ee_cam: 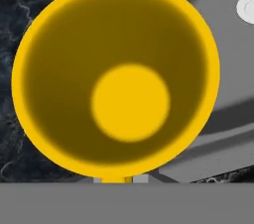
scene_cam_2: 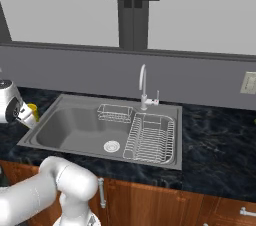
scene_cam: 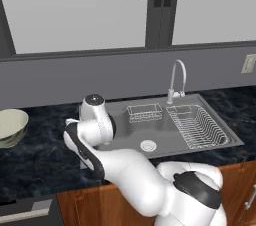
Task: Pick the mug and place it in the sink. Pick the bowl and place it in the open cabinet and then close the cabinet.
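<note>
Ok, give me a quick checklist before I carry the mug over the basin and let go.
1. Hand shut on the mug: ok, mug sits right under the hand camera, near its rim.
2. Mug upright and empty: ok.
3. Mug over the sink: not ok, it hangs at the left rim, partly over the counter.
4. Basin floor around the drain free: ok.
5. Bowl waiting on the counter: ok.
6. Grip firmness: cannot tell.
</note>
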### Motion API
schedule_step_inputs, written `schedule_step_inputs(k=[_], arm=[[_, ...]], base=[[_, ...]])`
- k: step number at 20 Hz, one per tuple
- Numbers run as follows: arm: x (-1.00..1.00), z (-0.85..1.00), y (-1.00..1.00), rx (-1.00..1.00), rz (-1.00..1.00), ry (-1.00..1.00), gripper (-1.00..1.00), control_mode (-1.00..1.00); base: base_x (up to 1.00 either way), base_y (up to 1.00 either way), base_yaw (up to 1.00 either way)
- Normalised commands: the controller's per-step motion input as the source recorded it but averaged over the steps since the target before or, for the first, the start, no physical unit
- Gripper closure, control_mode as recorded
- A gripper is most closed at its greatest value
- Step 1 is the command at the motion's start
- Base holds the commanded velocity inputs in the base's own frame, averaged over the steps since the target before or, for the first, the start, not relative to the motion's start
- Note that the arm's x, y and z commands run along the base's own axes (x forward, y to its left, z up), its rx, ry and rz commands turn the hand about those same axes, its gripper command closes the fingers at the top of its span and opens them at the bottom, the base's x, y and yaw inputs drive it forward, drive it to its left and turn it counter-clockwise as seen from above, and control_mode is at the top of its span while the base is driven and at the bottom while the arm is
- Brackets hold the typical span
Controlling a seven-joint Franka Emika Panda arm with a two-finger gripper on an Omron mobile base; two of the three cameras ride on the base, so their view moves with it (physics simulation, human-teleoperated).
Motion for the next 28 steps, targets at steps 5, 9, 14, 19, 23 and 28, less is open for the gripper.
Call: schedule_step_inputs(k=[5,9,14,19,23,28], arm=[[0.0,0.0,-0.73,0.06,-0.21,0.0,1.0,-1.0],[0.08,-0.03,-0.57,0.04,-0.2,0.13,1.0,-1.0],[0.14,-0.01,-0.35,0.03,-0.25,0.28,1.0,-1.0],[0.17,-0.06,-0.38,0.03,-0.25,0.29,1.0,-1.0],[0.04,-0.29,-0.31,0.0,-0.15,0.08,1.0,-1.0],[0.02,-0.4,-0.25,0.0,-0.13,0.02,1.0,-1.0]], base=[[0.0,0.0,0.0],[0.0,0.0,0.0],[0.0,0.0,0.0],[0.0,0.0,0.0],[0.0,0.0,0.0],[0.0,0.0,0.0]])
